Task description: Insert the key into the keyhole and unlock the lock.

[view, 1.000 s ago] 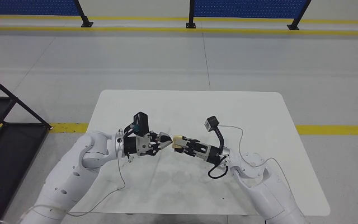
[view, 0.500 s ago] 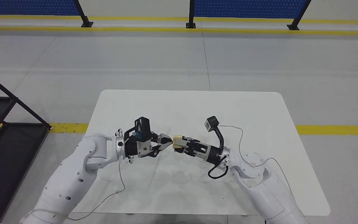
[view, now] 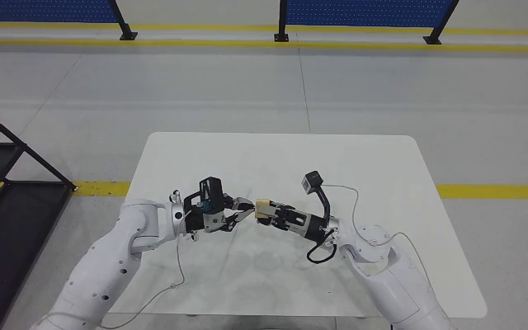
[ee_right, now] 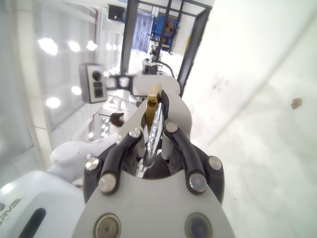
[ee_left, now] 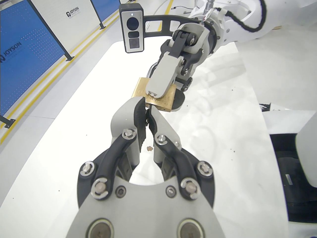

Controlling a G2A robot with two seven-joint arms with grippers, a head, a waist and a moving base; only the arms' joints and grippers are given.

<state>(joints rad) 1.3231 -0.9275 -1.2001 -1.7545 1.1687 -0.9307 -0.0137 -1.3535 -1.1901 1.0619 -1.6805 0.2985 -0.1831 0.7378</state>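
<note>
The left gripper fingers are pinched narrow on the thin dark key, its tip at the brass lock; the right gripper fingers clamp that lock above the worktop; the right wrist view discloses the chrome shackle between them; beyond, the worktop lies open to its rounded far edge.

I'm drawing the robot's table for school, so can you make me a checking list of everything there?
Surface: white table, faint smudges and dark specks.
Job's things: brass padlock held above the table; key at its lower edge, insertion unclear.
Clutter: one small brown crumb.
Grippers: left gripper, jaws shut on the key; right gripper, jaws shut on the padlock.
Cables: black cable looped at the right arm; thin wire under the left arm.
Surroundings: blue barriers, yellow floor line.
</note>
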